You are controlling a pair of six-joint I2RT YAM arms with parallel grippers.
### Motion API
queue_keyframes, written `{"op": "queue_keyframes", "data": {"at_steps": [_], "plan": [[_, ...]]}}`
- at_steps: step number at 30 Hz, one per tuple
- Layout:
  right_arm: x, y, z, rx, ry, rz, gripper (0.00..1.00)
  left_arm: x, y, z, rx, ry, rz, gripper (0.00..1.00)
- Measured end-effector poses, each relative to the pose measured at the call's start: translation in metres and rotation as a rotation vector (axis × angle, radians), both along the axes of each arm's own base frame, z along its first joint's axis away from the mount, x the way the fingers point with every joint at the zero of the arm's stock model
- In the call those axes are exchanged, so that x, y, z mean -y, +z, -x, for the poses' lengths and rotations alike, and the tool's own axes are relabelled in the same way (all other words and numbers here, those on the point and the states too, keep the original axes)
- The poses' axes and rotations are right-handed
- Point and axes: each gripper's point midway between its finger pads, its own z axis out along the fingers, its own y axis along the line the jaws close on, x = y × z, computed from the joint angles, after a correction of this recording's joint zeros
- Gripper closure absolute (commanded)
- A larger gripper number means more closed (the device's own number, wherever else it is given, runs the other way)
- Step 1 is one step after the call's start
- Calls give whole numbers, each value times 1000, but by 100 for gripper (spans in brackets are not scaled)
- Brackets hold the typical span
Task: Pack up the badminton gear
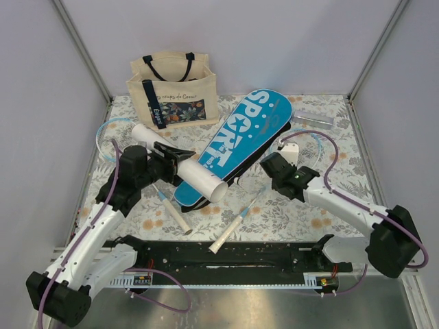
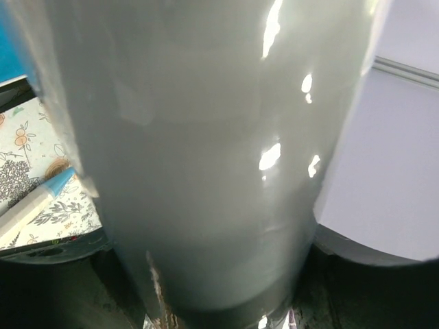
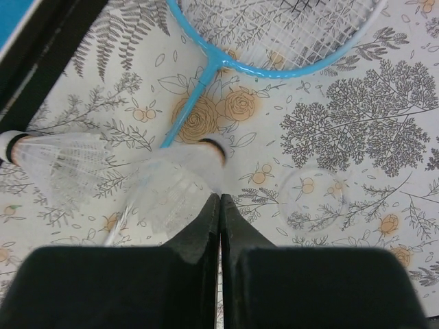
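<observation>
My left gripper (image 1: 170, 162) is shut on the white tube (image 1: 184, 166) and holds it slanted over the lower end of the blue SPORT case (image 1: 243, 137). The tube fills the left wrist view (image 2: 206, 151). Two rackets lie on the table, their white handles (image 1: 175, 214) (image 1: 228, 235) in front of the case. One light-blue frame (image 1: 104, 137) is at the left, the other (image 3: 274, 65) is just beyond my right gripper (image 3: 219, 199). My right gripper (image 1: 276, 164) is shut, pinching the skirt edge of a white shuttlecock (image 3: 175, 185).
A beige tote (image 1: 173, 89) with black straps stands at the back left. A second shuttlecock (image 3: 58, 164) and a clear round lid (image 3: 314, 193) lie on the floral cloth. A grey oblong object (image 1: 313, 120) lies at the back right. Walls enclose the table.
</observation>
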Motion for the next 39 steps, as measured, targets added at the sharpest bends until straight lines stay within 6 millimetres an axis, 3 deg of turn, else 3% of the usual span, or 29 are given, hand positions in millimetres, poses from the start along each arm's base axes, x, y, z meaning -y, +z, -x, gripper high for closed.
{"op": "queue_keyframes", "data": {"at_steps": [8,20,29,39], "plan": [[-5,47,5,150,54,-160,100,12,-9,-7,-16,-74,28,48],[-69,134,49,564,460,-806,100,14,-10,-12,8,-94,13,44],[-102,176,71,656,665,-1036,100,9,-12,-16,-28,-41,23,44],[-106,204,86,679,711,-1169,100,6,-7,-22,-28,-5,18,44]]}}
